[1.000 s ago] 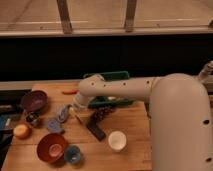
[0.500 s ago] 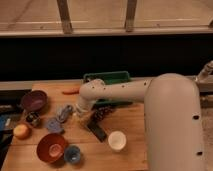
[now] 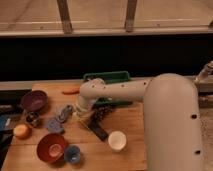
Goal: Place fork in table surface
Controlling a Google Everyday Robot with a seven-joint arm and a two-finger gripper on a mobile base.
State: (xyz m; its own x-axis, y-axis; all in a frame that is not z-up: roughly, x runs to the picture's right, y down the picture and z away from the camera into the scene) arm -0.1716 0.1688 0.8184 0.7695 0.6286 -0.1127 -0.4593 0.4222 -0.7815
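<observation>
Arm has crept a little lower and toward the cup (image 3: pixel 116 140) over the last second. The gripper (image 3: pixel 75 117) now sits low over mid-table (image 3: pixel 129 120), just in front of the green tray (image 3: pixel 107 77) and just behind the black bar (image 3: pixel 98 129). It's a dark blob under the white wrist, so I can't tell whether it's clamped on anything or let go.

Fork: can't pick it out anywhere. No silver piece shows lying on the wood. My guess is it's hidden under the gripper, so the place looks close but unconfirmed.

The bar has shifted slightly toward the cup; the cup, purple bowl (image 3: pixel 34 100), red bowl (image 3: pixel 51 146) and the orange fruit (image 3: pixel 21 131) are all where they were.

No brands, labels or readable text on anything.
</observation>
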